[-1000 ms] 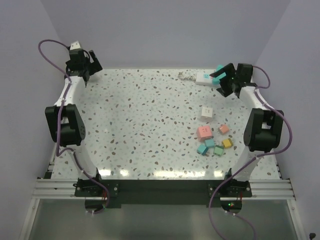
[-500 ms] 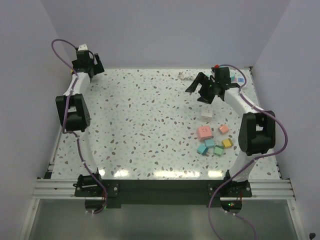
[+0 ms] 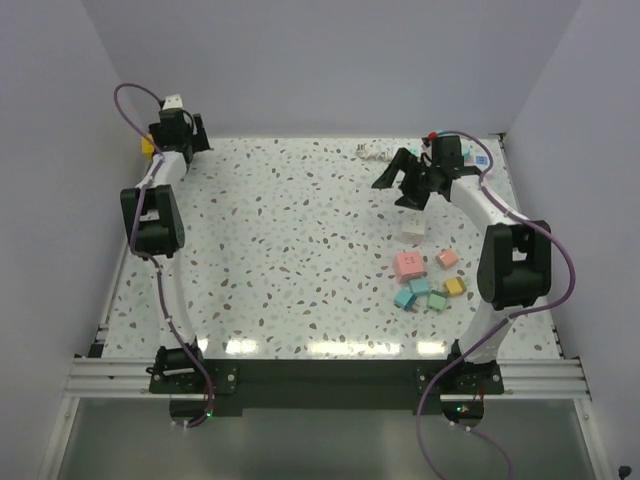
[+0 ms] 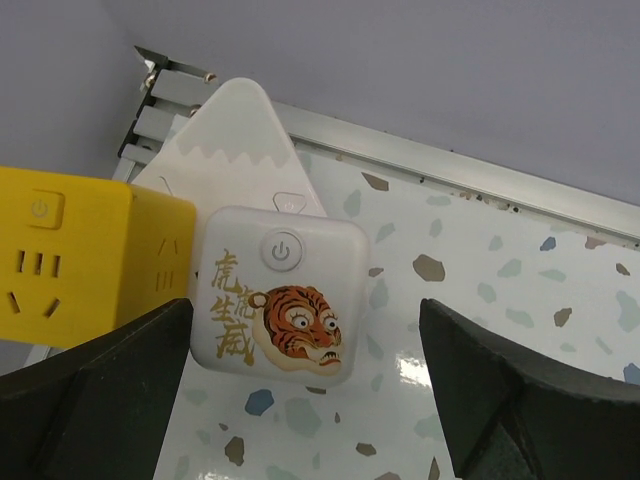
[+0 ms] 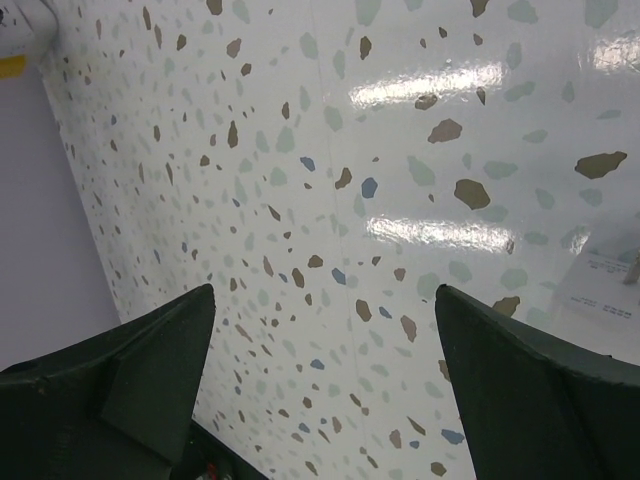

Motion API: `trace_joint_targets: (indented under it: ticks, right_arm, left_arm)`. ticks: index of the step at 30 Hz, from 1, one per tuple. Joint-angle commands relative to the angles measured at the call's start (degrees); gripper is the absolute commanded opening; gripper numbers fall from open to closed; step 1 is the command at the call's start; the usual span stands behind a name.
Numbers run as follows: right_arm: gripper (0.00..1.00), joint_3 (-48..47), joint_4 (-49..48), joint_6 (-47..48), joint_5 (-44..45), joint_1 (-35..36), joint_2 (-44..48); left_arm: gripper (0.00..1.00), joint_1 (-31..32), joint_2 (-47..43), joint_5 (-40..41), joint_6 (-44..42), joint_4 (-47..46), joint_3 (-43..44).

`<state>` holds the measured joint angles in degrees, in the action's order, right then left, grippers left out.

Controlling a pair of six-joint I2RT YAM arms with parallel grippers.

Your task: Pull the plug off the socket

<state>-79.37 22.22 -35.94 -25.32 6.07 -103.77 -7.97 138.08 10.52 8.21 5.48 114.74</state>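
Left wrist cam shows a tiger cube (image 4: 280, 295) framed between the left gripper's (image 4: 305, 335) wide-apart fingers; top cam barely does. Right gripper (image 3: 392, 192), also spread, hangs far right. Socket? Can't make it out.

Yellow cube (image 4: 70, 265) cut off at left edge, white triangular piece (image 4: 235, 130) partly behind tiger cube (image 4: 280, 290)
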Motion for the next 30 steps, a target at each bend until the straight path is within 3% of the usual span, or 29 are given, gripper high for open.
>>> trace_joint_targets:
  ticks: [1, 6, 13, 17, 20, 21, 26, 30]
  right_arm:
    - [0.93, -0.52, -1.56, 0.61, -2.89, 0.09, -0.56]
    - [0.88, -0.17, -2.44, 0.44, -4.64, 0.09, -1.88]
    - [0.84, -1.83, -2.09, 0.79, -5.7, 0.09, -3.37]
    - [0.81, -2.54, -2.0, 0.52, -6.23, 0.09, -3.81]
    - [0.8, -2.63, -1.92, 0.96, -5.53, 0.09, -3.38]
    - [0.8, -2.63, -1.74, 1.05, -5.44, 0.09, -3.11]
    - [0.79, -1.32, -1.91, 1.31, -4.56, 0.09, -0.83]
    - [0.8, -0.52, -1.65, 2.02, -3.51, 0.26, 0.66]
  left_arm:
    - [1.0, -0.56, 0.69, 2.31, -2.05, -10.3, 0.66]
    - [0.95, -0.3, 2.98, 1.52, -3.54, -15.93, 0.84]
    - [0.82, -0.03, 3.95, -0.76, -6.27, -13.91, 0.15]
    - [0.62, -0.03, 1.41, -3.22, -6.89, -14.53, -3.99]
    - [0.33, -0.03, -1.57, -4.28, -5.23, -15.14, -6.54]
    - [0.29, 0.06, -2.54, -4.46, -4.61, -15.4, -8.28]
    - [0.17, 1.89, -11.06, -7.35, -2.94, -16.29, -17.07]
    - [0.14, 6.11, -21.94, -14.72, -2.49, -15.5, -29.7]
